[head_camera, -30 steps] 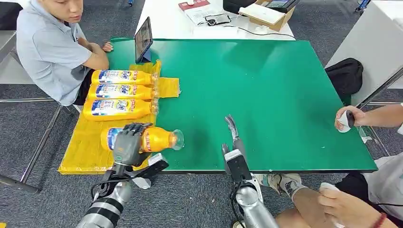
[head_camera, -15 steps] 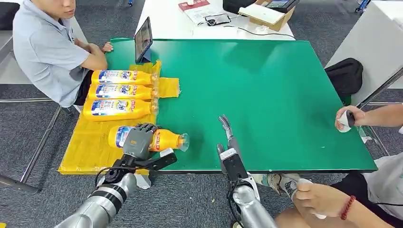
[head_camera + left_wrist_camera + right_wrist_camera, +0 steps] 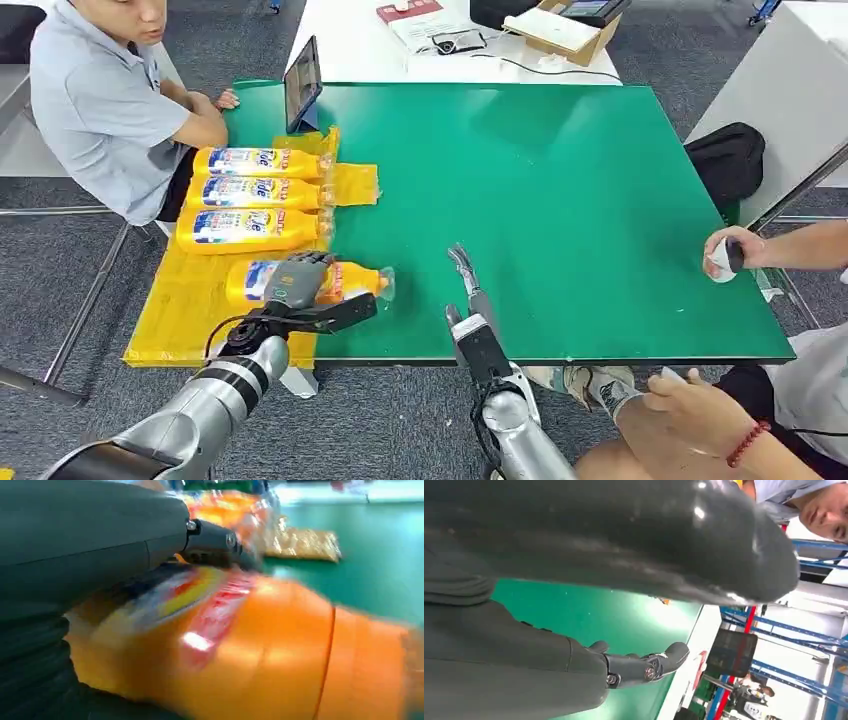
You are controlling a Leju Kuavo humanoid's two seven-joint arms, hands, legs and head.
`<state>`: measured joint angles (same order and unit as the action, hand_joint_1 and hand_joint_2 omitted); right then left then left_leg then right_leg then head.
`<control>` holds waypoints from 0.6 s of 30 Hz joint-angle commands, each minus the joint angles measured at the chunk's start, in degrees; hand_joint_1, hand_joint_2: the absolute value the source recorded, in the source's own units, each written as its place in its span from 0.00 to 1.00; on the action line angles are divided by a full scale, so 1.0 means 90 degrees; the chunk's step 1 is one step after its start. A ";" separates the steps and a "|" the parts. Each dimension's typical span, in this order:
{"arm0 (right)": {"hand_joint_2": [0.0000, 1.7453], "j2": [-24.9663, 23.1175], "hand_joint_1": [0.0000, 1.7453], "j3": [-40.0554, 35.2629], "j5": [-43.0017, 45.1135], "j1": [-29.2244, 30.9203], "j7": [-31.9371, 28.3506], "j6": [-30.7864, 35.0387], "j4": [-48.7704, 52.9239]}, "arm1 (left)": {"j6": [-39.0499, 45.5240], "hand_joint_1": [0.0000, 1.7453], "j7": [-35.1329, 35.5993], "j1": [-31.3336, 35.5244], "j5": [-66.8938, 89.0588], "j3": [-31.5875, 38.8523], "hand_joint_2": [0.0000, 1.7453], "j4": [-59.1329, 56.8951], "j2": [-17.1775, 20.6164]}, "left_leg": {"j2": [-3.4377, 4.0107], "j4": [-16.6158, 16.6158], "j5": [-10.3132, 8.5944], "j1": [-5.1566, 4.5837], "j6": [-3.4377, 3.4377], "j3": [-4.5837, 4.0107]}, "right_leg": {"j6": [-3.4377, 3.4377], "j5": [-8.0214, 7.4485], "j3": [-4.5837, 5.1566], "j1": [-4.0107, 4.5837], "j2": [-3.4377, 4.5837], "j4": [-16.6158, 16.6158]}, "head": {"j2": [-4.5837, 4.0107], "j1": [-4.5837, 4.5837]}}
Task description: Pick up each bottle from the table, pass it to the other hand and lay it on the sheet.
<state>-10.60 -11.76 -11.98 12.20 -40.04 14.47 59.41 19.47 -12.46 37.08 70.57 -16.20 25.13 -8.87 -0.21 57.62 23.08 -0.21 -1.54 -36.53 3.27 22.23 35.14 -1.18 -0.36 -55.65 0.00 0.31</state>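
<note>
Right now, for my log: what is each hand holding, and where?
The left hand grips the bottle around its middle; the right hand holds nothing.

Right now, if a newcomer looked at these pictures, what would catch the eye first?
Probably the row of orange bottles lying on the yellow sheet at the table's left edge. Next, the left hand gripping a fourth bottle at the sheet's near end, its cap over the green. The right hand is open and empty near the front edge.

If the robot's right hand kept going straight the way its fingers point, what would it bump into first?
Probably nothing on the table: the right hand points up across the bare green table. The tablet stands off to the side, though depth is unclear.
</note>
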 commanded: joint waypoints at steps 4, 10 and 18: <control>0.00 0.0029 0.00 0.0241 0.0031 0.0277 0.0005 -0.0048 -0.0444 | -0.1324 0.00 -0.1393 0.0033 -0.1514 0.0365 1.00 -0.0259 -0.0237 | 0.0010 -0.0002 0.0010 0.0002 0.0008 0.0026 | -0.0013 0.0005 -0.0025 0.0004 0.0011 0.0003 | 0.0000 0.0000; 0.00 0.0084 0.00 0.0144 0.0153 0.0243 0.0005 0.0024 -0.0390 | -0.0985 0.00 -0.2279 -0.0352 -0.2666 0.0732 1.00 0.0461 -0.0362 | 0.0012 -0.0004 0.0003 -0.0001 0.0002 0.0028 | -0.0008 0.0003 -0.0029 0.0001 0.0012 0.0005 | 0.0000 0.0002; 0.00 0.0207 0.00 -0.0394 0.0422 -0.0223 0.0005 0.0726 0.0967 | -0.0724 0.00 -0.3060 -0.1421 -0.5841 0.1522 1.00 0.2676 -0.0851 | 0.0009 0.0005 0.0022 0.0004 0.0008 0.0038 | -0.0015 0.0022 -0.0038 0.0006 0.0007 -0.0001 | 0.0000 0.0000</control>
<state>-10.45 -10.88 -10.19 12.31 -40.04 16.21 59.23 15.08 -37.83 31.55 36.02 -9.65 33.03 -12.94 -0.19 57.63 23.05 -0.23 -1.57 -36.50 3.28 22.23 35.10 -1.18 -0.36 -55.64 0.00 0.31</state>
